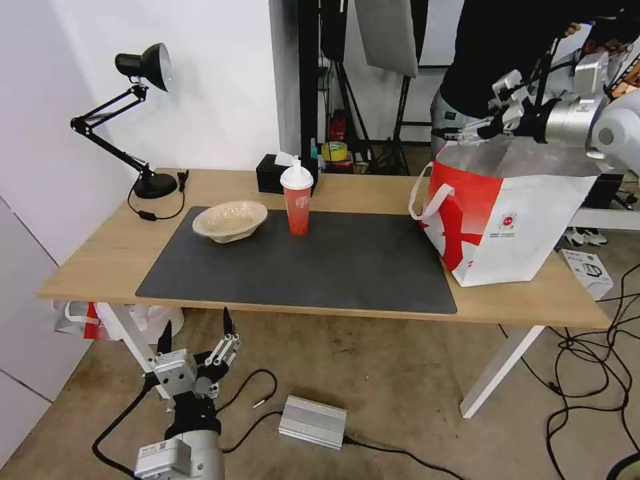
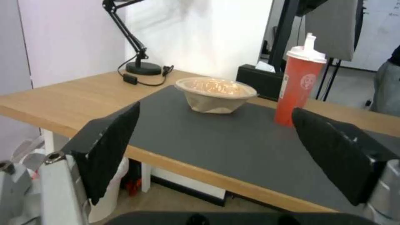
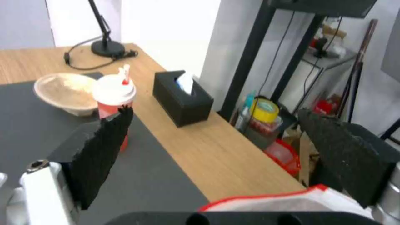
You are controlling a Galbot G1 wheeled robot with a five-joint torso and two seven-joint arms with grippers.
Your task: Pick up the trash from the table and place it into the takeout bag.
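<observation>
Your right hand [image 1: 470,130] hangs unclenched and empty over the mouth of the boxy red-and-white takeout bag [image 1: 513,220]. Lift clear of its rim before swinging left. The red drink cup with white dome lid [image 1: 297,200] and shallow beige pulp bowl [image 1: 230,221] stand on the light-wood bench [image 1: 93,260], well apart from it. Your left hand [image 1: 197,333] waits low, unclenched.

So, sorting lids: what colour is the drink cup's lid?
White, on the red drink cup; clearest in the left wrist view.

On my bench [image 1: 100,257] I count 1 pulp bowl [image 1: 230,221], 1 red cup [image 1: 297,200], 1 takeout bag [image 1: 513,220], 1 tissue box [image 1: 273,175], 1 lamp [image 1: 137,120] and 1 mat [image 1: 333,267]. I have 2 claws: left [image 1: 197,333], right [image 1: 467,133].
</observation>
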